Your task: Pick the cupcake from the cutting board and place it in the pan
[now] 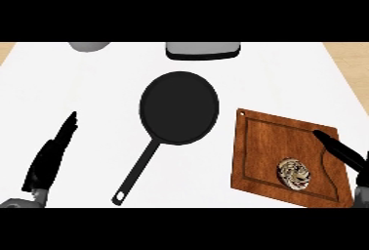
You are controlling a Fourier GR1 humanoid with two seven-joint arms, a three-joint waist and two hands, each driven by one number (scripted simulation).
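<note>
While on board, cupcake untouched

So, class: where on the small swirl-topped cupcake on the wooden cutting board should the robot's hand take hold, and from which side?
Grip the small swirl-topped cupcake round its sides, coming from above and the right. It sits upright near the brown wooden cutting board's lower edge, and the right hand, its fingers straight, is already just beside it.

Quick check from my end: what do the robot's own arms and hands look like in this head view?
Both hands are black with long, slim, tapering fingers. The left hand joins a grey forearm, of which only a rounded end shows at the lower left edge. The right hand comes in at the right edge; a small grey bit of its forearm shows there. No cables or markings are visible.
</note>
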